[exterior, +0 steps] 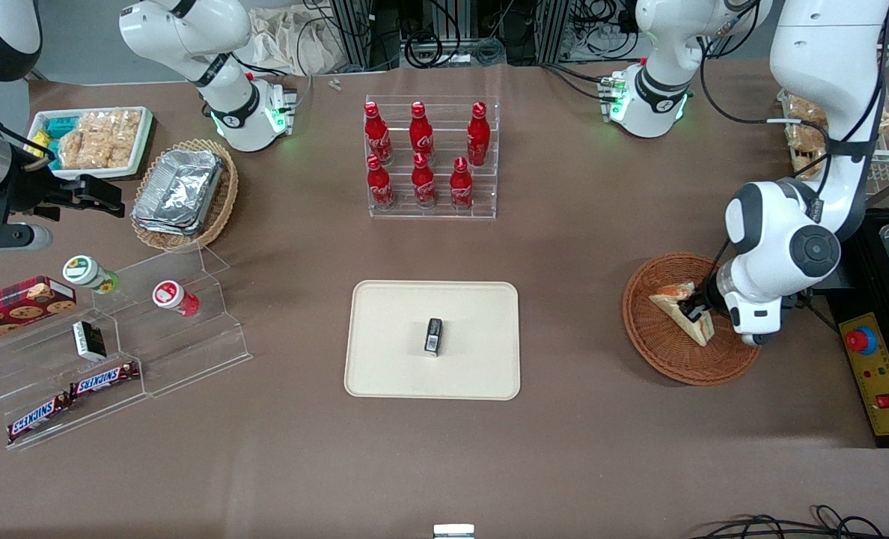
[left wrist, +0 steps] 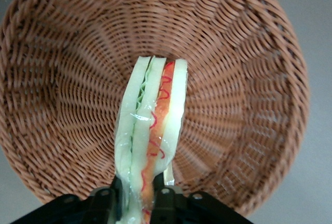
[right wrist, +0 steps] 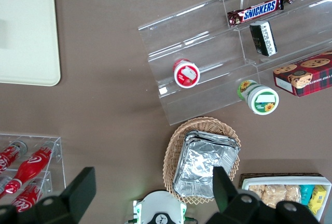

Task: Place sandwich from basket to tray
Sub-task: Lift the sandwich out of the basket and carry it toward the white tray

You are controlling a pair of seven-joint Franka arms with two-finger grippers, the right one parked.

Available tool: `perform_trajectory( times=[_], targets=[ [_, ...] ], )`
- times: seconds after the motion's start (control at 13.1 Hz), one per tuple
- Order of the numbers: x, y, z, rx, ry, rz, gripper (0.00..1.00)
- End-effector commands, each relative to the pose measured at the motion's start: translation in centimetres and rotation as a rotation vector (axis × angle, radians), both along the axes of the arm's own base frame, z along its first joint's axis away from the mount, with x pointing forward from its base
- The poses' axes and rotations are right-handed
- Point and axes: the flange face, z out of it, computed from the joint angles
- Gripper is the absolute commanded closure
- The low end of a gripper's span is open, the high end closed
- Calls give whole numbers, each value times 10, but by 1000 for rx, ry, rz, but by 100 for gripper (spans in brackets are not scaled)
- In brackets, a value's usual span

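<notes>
The sandwich (exterior: 685, 312) is a pale wedge in clear wrap with a red-orange filling stripe. It sits over the round reddish-brown basket (exterior: 661, 352) at the working arm's end of the table. My gripper (exterior: 694, 308) is over the basket and shut on the sandwich. In the left wrist view the two black fingers (left wrist: 165, 198) pinch the sandwich (left wrist: 153, 125) at its near end, with the basket (left wrist: 249, 79) below it. The cream tray (exterior: 392, 359) lies mid-table, toward the parked arm from the basket, with a small black object (exterior: 433, 335) on it.
A clear rack of red bottles (exterior: 431, 156) stands farther from the camera than the tray. A tan oval basket of foil containers (exterior: 182, 193), a white tray of bagged snacks (exterior: 93, 141) and a clear stepped shelf (exterior: 115, 337) lie toward the parked arm's end. A yellow control box (exterior: 877, 374) sits beside the round basket.
</notes>
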Motion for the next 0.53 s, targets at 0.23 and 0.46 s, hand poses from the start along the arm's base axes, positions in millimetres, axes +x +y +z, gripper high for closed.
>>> perform_trajectory(
  times=[0.23,0.46],
  targets=[
    [26,-16,124,13,117,-54,100],
    [33,-18,193,-3,159,-123,100]
  ],
)
